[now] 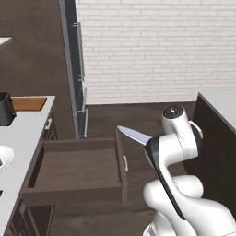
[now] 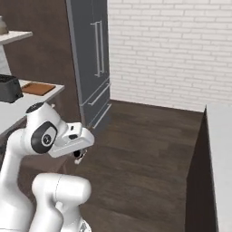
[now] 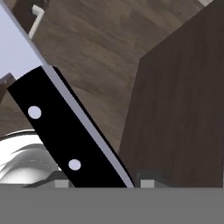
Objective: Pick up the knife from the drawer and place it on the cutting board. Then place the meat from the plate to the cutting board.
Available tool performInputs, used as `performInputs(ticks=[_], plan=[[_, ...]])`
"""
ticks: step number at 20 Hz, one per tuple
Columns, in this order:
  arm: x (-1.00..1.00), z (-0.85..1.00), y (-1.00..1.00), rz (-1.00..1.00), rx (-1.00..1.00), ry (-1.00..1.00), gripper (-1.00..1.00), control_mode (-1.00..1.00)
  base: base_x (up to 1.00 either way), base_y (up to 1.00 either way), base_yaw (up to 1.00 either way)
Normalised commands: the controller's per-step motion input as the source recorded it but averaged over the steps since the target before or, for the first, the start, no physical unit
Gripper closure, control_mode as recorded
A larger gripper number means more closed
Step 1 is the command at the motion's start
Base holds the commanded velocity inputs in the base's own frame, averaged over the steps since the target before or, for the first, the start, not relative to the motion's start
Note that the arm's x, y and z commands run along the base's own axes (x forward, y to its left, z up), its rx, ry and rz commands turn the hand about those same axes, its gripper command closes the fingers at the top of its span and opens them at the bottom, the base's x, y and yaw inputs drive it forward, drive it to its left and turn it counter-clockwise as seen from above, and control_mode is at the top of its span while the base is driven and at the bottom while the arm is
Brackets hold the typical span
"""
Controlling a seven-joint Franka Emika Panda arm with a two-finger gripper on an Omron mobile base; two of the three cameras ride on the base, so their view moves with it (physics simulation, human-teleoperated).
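- Hand view: the knife (image 3: pixel 65 131) runs up from between the gripper (image 3: pixel 103 183) tips — jaws pinched on its black handle.
- Left base view: the blade (image 1: pixel 133 135) sticks out left of the arm, in the air above the open drawer (image 1: pixel 78 168).
- The cutting board (image 1: pixel 28 103) lies at the far end of the counter (image 1: pixel 20 152), beside the toaster (image 1: pixel 5 109) — well apart from the knife.
- The plate (image 1: pixel 4 157) sits at the counter's near left edge.
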Motion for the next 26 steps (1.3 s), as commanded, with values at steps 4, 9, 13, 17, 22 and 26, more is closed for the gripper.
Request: performInputs(ticks=[4,9,13,17,22,26], plan=[[0.0,0.0,0.0,0.0,0.0,0.0,1.0,1.0,1.0,-0.37,0.08],[0.0,0.0,0.0,0.0,0.0,0.0,1.0,1.0,1.0,0.0,0.0],[0.0,0.0,0.0,0.0,0.0,0.0,1.0,1.0,1.0,0.0,0.01],[0.0,0.0,0.0,0.0,0.0,0.0,1.0,1.0,1.0,-0.09,0.05],[0.0,0.0,0.0,0.0,0.0,0.0,1.0,1.0,1.0,-0.25,0.11],[0.0,0.0,0.0,0.0,0.0,0.0,1.0,1.0,0.86,-0.47,0.39]])
